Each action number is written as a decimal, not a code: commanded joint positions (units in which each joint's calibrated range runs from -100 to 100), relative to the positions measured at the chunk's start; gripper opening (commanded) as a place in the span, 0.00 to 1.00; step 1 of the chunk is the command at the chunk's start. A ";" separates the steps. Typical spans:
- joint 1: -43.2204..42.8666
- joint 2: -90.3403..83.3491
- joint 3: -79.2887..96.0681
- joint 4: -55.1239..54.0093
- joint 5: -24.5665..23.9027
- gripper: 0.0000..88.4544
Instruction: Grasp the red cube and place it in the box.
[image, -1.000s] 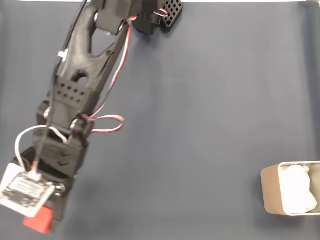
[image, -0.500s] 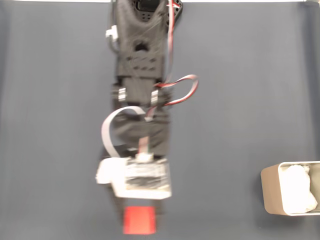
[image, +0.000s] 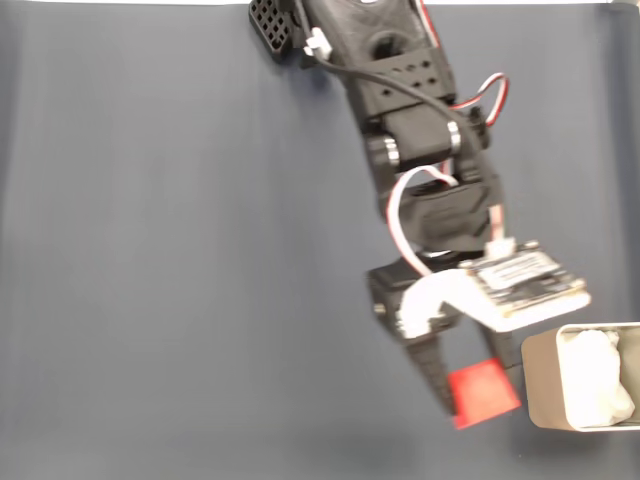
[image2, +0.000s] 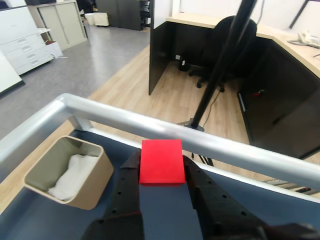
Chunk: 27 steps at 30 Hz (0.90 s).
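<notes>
Evidently the carry step is in hand. Seen from the fixed view, the gripper (image: 478, 392) is pinching the red cube (image: 483, 392) between its two dark fingers (image: 432, 372), and the cube is hanging above the dark blue table (image: 180, 280), just to the left of the box (image: 541, 385) and near the bottom of the picture. The box is sitting at the right edge with its white lining (image: 596, 377) showing. I judge that the cube is not yet over the opening, so the next move is calling for a short shift to the right until it is clear of the near wall, then a release. The cube, being equal-sided, is offering no real long axis; its faces are lying slightly turned against the picture's edges, following the arm's slant.

From the wrist view, the gripper (image2: 161, 172) is clamping the red cube (image2: 160, 161) at its two side faces, the fingers (image2: 128, 176) closed narrowly on it, with a flat face turned toward the camera. The box (image2: 89, 187) is standing to the left and a little nearer, open end up, its long side running away from the camera toward the metal rail (image2: 150, 125) at the far edge of the table (image2: 30, 225). The white lining (image2: 70, 172) is bunching inside it. How high the cube is riding above the table I cannot tell.
</notes>
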 joint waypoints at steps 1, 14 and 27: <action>-2.63 -3.00 -1.60 0.31 0.44 0.03; -10.72 6.45 -10.90 0.23 0.54 0.02; -14.56 16.85 -20.03 0.15 -0.34 0.02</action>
